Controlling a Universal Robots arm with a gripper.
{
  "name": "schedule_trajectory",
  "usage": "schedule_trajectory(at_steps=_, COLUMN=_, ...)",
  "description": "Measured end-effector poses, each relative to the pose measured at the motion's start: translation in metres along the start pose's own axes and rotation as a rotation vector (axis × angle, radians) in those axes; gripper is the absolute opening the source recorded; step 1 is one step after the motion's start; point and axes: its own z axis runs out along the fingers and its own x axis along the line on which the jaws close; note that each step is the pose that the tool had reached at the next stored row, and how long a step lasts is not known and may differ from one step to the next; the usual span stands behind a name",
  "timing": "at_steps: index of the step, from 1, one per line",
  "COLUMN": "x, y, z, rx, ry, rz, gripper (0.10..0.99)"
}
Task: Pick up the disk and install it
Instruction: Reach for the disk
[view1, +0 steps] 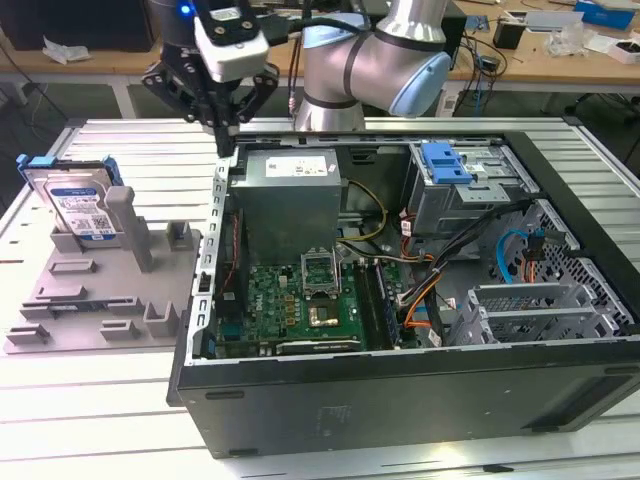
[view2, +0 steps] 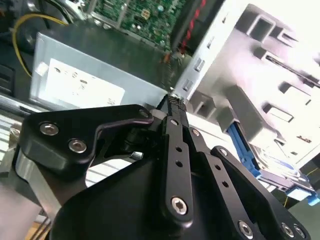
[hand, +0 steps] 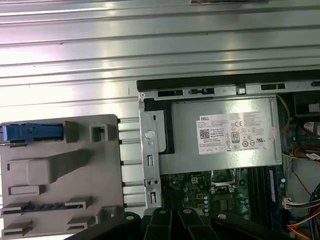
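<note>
- The counter (view1: 100, 420) of ribbed metal slats carries an open computer case (view1: 400, 400) lying on its side, and beside it, on the exterior view's left, a grey fixture plate (view1: 110, 300).
- Inside the case, the power supply (view1: 290, 200) sits in the corner nearest the plate. A bare blue bracket (view1: 445, 160) rests on the drive cage further along.
- The pincer (view1: 228, 148) hangs above the case wall by the power supply. Its fingers look pressed together with nothing between them.
- The disk (view1: 80, 205) stands on edge in a slot at the plate's far end, well apart from the pincer.
- I judge it stiff, dense for its size and sensitive to shock. Its flat metal faces are probably slick.
- Its blue carrier rail (view1: 60, 165) frames the top edge. Gripping across the two broad faces just under that rail seems safest, lifting straight up.
- The disk bears a blue-and-white label (view1: 88, 215). The power supply carries a white printed label (hand: 232, 135) with a row of marks.
</note>
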Motion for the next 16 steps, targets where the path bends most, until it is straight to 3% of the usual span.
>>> schedule_trajectory(at_steps=2, x=0.0069, y=0.0021, z=0.0002, rx=0.000, ry=0.0000, rz=0.000, gripper=0.106)
schedule_trajectory(at_steps=5, x=0.0298, y=0.0073, z=0.0008, rx=0.000, ry=0.0000, rz=0.000, gripper=0.106)
schedule_trajectory(at_steps=11, x=0.0633, y=0.0125, z=0.0018, rx=0.000, ry=-0.0001, rz=0.000, gripper=0.106)
schedule_trajectory(at_steps=12, x=0.0757, y=0.0141, z=0.0022, rx=0.000, ry=-0.0001, rz=0.000, gripper=0.106)
schedule_trajectory(at_steps=13, x=0.0823, y=0.0149, z=0.0024, rx=0.000, ry=0.0000, rz=0.000, gripper=0.106)
schedule_trajectory(at_steps=16, x=0.0958, y=0.0166, z=0.0029, rx=0.000, ry=0.0000, rz=0.000, gripper=0.106)
